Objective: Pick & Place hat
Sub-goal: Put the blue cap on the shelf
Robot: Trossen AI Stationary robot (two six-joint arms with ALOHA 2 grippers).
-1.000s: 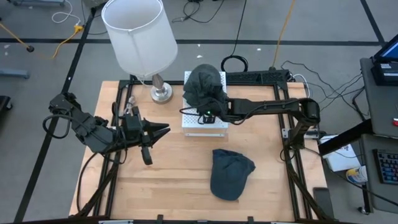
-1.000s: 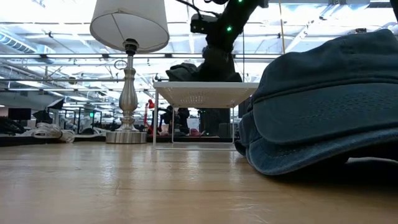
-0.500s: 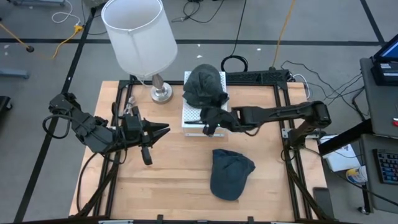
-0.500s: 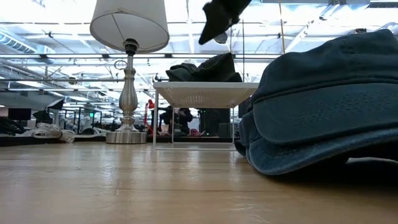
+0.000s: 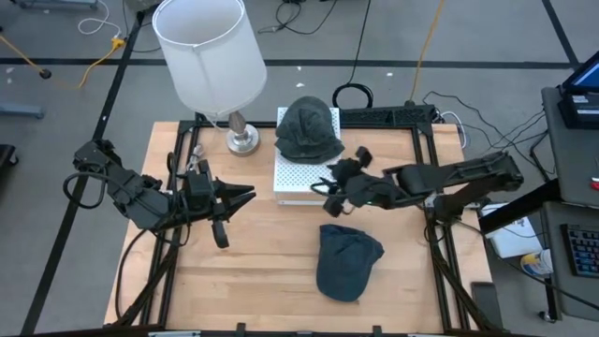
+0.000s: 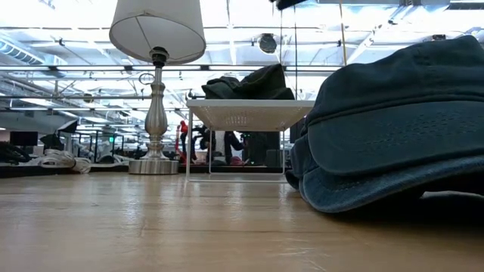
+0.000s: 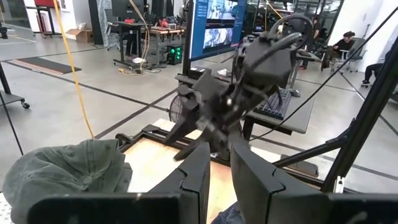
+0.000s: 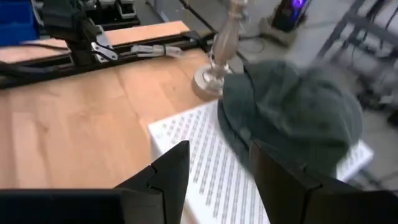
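A dark green hat [image 5: 309,129] lies on top of a white perforated rack [image 5: 301,183] at the table's far middle; it also shows in the right wrist view [image 8: 292,115] and the low view [image 6: 253,81]. A blue cap [image 5: 346,262] lies on the wooden table near the front, large in the low view [image 6: 393,128]. My right gripper [image 5: 328,192] hovers open above the table just right of the rack's near edge, with nothing between its fingers [image 8: 214,177]. My left gripper [image 5: 243,195] waits at the left, held level, with a narrow gap between its fingers [image 7: 221,174].
A table lamp with a white shade [image 5: 208,51] and a silver base [image 5: 241,139] stands at the far left, beside the rack. Black frame rails [image 5: 435,201] run along the table's sides. Bare wood [image 5: 262,253] lies between the left gripper and the blue cap.
My right gripper has come away from the green hat, rising and drawing back toward the table's right and near edges while its wrist rolled. The hat stays on the rack, lying flatter at its near side than before.
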